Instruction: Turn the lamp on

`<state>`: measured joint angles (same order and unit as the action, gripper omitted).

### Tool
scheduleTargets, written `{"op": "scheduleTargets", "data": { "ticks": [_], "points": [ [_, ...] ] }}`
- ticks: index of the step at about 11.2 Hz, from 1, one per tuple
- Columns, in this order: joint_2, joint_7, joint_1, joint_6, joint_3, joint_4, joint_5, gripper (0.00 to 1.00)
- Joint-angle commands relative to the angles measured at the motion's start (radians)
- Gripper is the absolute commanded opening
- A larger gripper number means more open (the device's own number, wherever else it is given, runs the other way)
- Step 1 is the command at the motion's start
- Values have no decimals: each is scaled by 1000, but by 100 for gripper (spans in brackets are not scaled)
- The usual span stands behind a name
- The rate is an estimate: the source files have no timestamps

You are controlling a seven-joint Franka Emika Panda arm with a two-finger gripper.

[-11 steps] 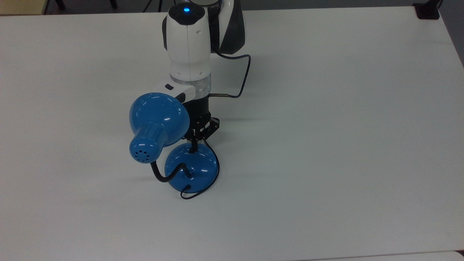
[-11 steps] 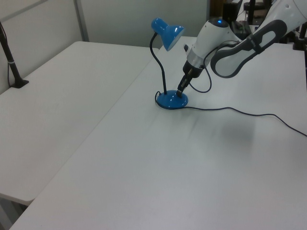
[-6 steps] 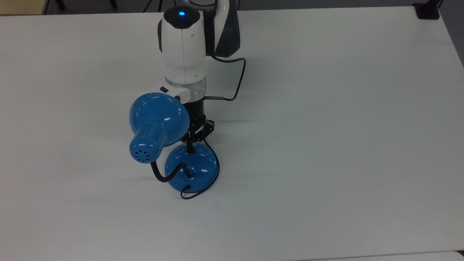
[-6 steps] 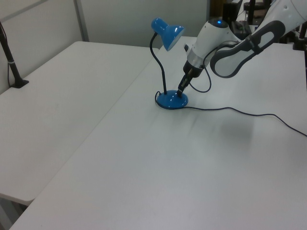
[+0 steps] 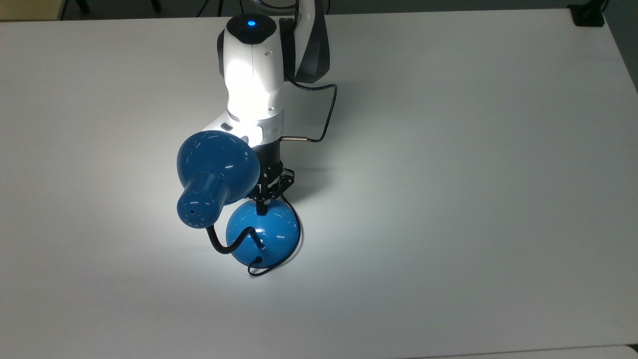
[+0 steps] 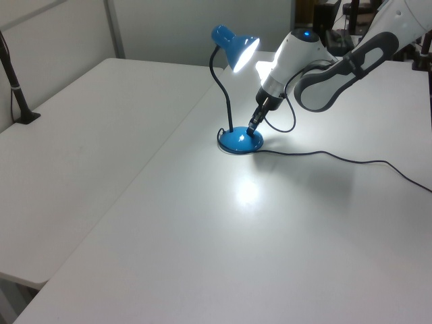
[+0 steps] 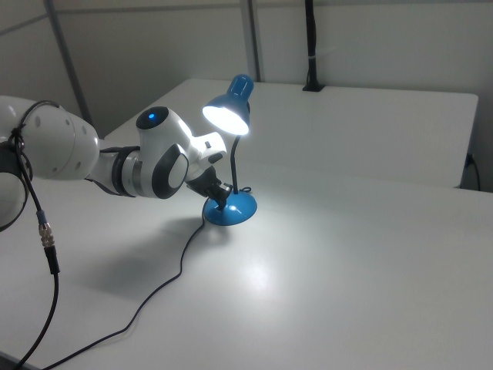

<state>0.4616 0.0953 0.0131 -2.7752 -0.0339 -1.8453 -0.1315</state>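
Observation:
The blue lamp is lit: its dome shade (image 5: 215, 159) glows from inside (image 7: 229, 108) and throws a bright pool onto the white table (image 5: 448, 199). A black bendy neck (image 5: 234, 244) rises from the round blue base (image 5: 271, 234). My gripper (image 5: 261, 205) points down with its fingers shut together, and their tip touches the top of the base where the small switch sits. The same contact shows in the left view, gripper (image 6: 254, 129) on base (image 6: 237, 140), and in the right view, gripper (image 7: 222, 199) on base (image 7: 231, 210). The switch itself is hidden under the tip.
The lamp's thin black cord (image 6: 337, 157) runs from the base across the table toward the left view's right edge. A cable (image 5: 326, 112) loops off my wrist. A black post (image 6: 17, 101) is clamped at the far table's edge.
The lamp has come on and light now falls on the table and my arm. The arm shifted slightly to the top view's left, and the tip stays on the base.

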Motion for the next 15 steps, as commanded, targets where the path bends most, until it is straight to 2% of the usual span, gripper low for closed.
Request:
{"op": "scheduleTargets", "data": {
  "ticks": [1,2,4,5,6,8,9,10,12,13,14,15],
  "points": [
    [-53,14,13,6,-4,-44,-23,0],
    [-110,12,10,76,-9,-81,-23,0],
    [-194,11,-2,364,-30,-85,-23,0],
    [-234,9,1,455,-58,-81,-23,0],
    [-271,11,-2,513,-63,-83,-22,0],
    [-364,11,-4,667,-63,-66,-20,6],
    [-385,12,-2,763,-63,-25,-11,19],
    [-385,11,-1,861,-63,42,-11,23],
    [-383,9,7,988,-60,132,-5,37],
    [-386,0,7,1031,-49,159,-3,48],
    [-386,-12,4,1083,-41,184,-3,76],
    [-386,-12,-5,1098,-18,202,-3,100]
  ]
}}
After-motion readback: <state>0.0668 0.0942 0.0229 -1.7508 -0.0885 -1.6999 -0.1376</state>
